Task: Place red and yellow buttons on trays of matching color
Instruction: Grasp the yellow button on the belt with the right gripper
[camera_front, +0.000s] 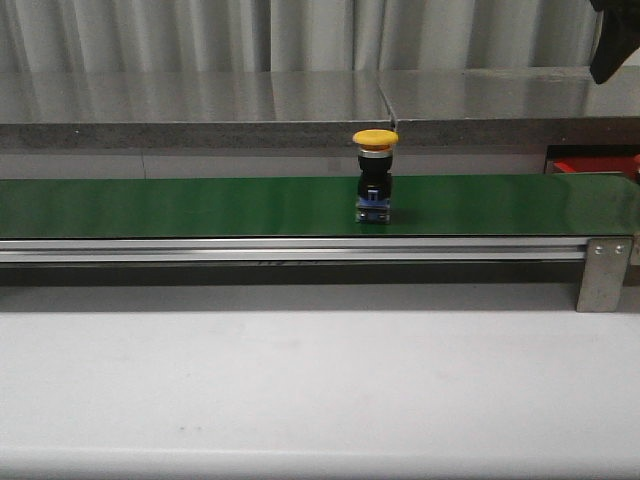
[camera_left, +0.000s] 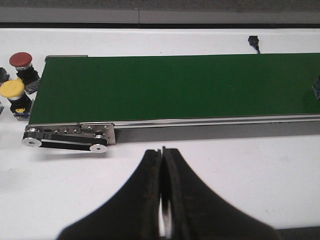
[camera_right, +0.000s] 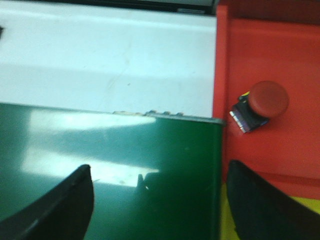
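**One red button trayed, a yellow one riding the belt**

White tabletop (camera_front: 320, 390) lies nearest, with the green conveyor belt (camera_front: 200, 205) running left to right beyond it. A yellow button (camera_front: 375, 175) stands upright mid-belt. One red button (camera_right: 260, 106) already stands upright on the red tray (camera_right: 280, 50) off the belt's right end, with a yellow tray edge (camera_right: 300, 210) beside it. Another red button (camera_left: 22, 65) and yellow button (camera_left: 14, 97) wait at the left end, so most sorting seems left. Left gripper (camera_left: 162, 200) is closed, empty; right gripper (camera_right: 155, 200) hangs wide apart, empty. Behind: grey ledge (camera_front: 200, 105), corrugated wall.
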